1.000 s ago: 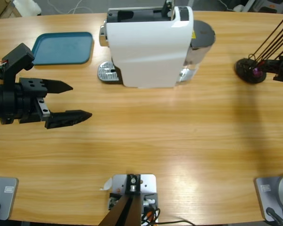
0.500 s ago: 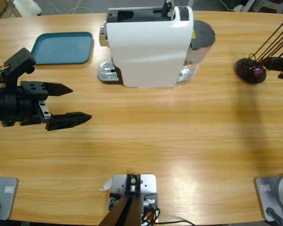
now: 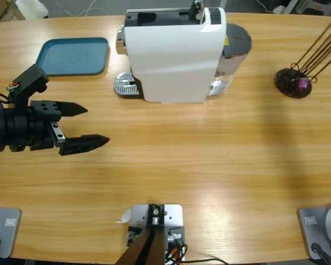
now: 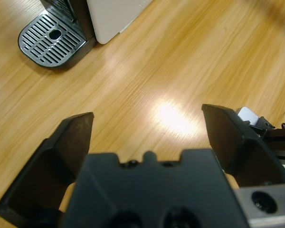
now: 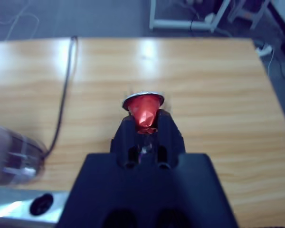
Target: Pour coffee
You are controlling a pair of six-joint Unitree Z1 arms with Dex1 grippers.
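No coffee or glass shows in any view; what stands at the centre is the white machine (image 3: pixel 176 52), at the far middle of the tabletop (image 3: pixel 209 165), with its slotted metal drip tray (image 3: pixel 126 85) sticking out at its left foot. The right hand (image 5: pixel 143 124) is out of the high view; its own view shows it clenched on a red capsule (image 5: pixel 143 110) with a silver rim, held above the wood near a thin dark cable (image 5: pixel 64 97). The left hand (image 3: pixel 85 125) comes in from the left edge, left of the machine and nearer than the drip tray, released, its jaws wide apart over bare wood; its own view shows the drip tray ahead at upper left. A teal tray (image 3: pixel 73 56) lies left of the machine, beyond the left hand. Well right of the machine stands a black wire holder (image 3: pixel 293 83) with a purple capsule (image 3: pixel 303 84) in it.
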